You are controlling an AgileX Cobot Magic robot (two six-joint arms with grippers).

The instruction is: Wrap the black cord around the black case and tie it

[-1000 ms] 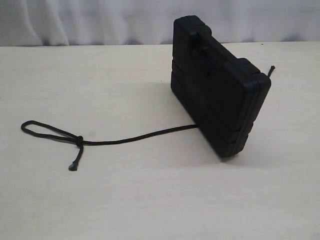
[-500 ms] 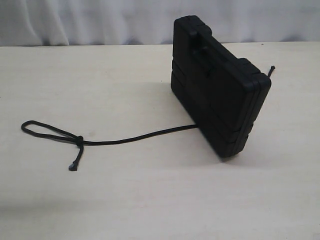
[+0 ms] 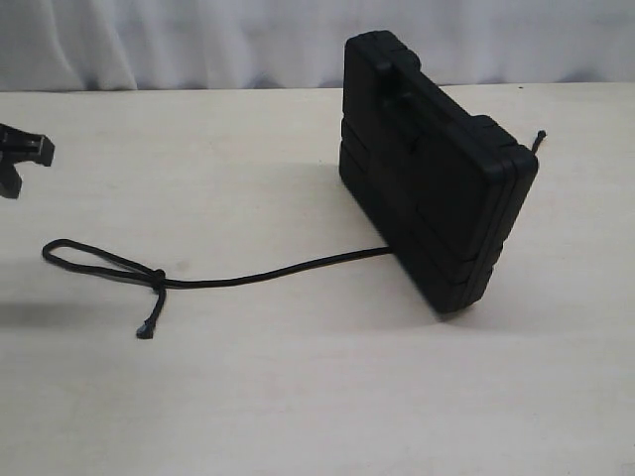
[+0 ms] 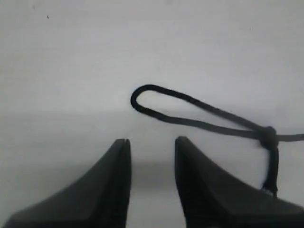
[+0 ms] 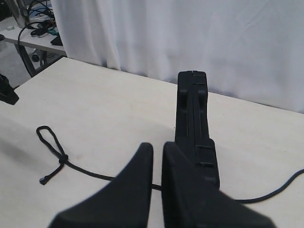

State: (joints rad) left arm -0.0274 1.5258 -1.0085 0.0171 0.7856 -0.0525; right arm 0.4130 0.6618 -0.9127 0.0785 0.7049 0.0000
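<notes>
You have a pale wooden table (image 3: 248, 397) in front of you, with a white curtain (image 3: 198, 40) hanging along its far edge. The case (image 3: 427, 198) stands upright on one narrow side, right of centre in the exterior view, turned at an angle with its broad ribbed face towards the camera.

The cord (image 3: 268, 270) lies flat on the table. It comes out from the foot of the case and runs left in a shallow curve to a small knot (image 3: 157, 278). Beyond the knot it forms a long, narrow loop (image 3: 79, 253), and a short tail (image 3: 146, 327) drops towards the near edge and ends in a frayed tip. A second tip (image 3: 539, 139) shows just behind the case on its right side.

Your left gripper (image 4: 152, 140) is only partly visible at the left edge of the exterior view, farther back than the loop. In the left wrist view its jaws stand partly apart with bare table between them, and they hold nothing. The rounded end of the loop lies just past the fingertips, not touching them.

Your right gripper (image 5: 158, 145) is out of the exterior view. In the right wrist view its jaws are drawn together with only a thin slit between them, and they are empty. The case stands edge-on just beyond them, and they do not touch it.
</notes>
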